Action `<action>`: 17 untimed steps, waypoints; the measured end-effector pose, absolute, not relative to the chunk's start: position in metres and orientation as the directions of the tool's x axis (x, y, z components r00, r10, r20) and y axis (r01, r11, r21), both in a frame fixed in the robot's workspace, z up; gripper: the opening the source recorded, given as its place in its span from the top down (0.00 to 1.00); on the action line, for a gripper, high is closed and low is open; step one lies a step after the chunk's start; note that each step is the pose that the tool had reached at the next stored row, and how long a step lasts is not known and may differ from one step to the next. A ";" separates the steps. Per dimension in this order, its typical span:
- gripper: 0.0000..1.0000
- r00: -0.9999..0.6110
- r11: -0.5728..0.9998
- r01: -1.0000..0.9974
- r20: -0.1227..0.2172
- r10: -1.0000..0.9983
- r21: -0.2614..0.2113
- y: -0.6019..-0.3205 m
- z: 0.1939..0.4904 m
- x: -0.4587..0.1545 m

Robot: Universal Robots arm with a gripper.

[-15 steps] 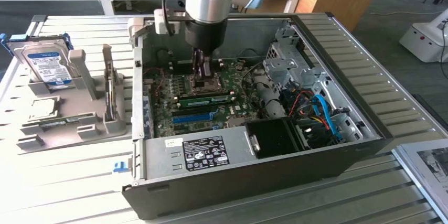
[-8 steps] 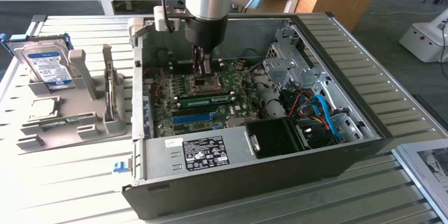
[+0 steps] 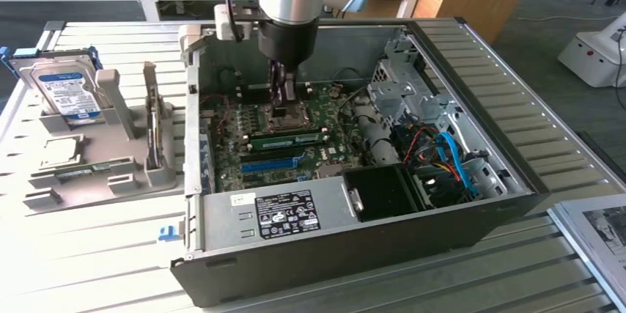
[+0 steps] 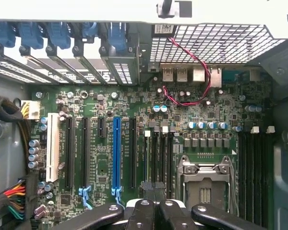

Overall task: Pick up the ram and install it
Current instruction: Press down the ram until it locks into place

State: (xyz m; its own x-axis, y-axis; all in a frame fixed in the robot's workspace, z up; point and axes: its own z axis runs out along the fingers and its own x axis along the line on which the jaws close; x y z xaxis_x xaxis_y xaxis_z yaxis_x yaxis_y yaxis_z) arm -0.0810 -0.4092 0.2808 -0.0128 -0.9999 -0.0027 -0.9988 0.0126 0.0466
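Ram stick [image 3: 289, 139], green and narrow, is seen lying level on the motherboard [image 3: 323, 153] inside the open computer case [image 3: 489, 210], set between the metal processor socket [image 3: 293, 117] and the bright blue slot [image 3: 269, 164], in line with that slot. Whether it is fully seated cannot be told. The gripper [image 3: 284, 100] is lowered into the case from the arm above and is pictured over the socket, just beside the ram in the exterior view. Its fingers are drawn together, and nothing is seen held between them; contact with the ram cannot be made out.

From the wrist view, the black fingertips of the gripper [image 4: 153, 211] are shown pressed together over a group of dark slots, with the processor socket [image 4: 204, 184] on one side and the blue slot [image 4: 116, 153] on the other. A red cable [image 4: 201, 67] is looped across the board near the rear ports.

At the front of the case, a labelled power supply [image 3: 284, 214] is mounted, and blue cables [image 3: 455, 159] are bundled toward the exterior view's right. Outside the case, on the exterior view's left, a silver hard drive [image 3: 67, 89] is stood upright in a grey holder [image 3: 108, 181] on the slatted table [image 3: 98, 269].
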 end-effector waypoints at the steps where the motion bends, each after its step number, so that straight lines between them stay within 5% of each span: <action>1: 0.89 -0.013 0.013 -0.999 -0.003 -1.000 0.047 -0.409 0.282 -0.081; 17: 0.89 -0.013 0.013 -0.999 -0.003 -1.000 0.049 -0.409 0.304 -0.081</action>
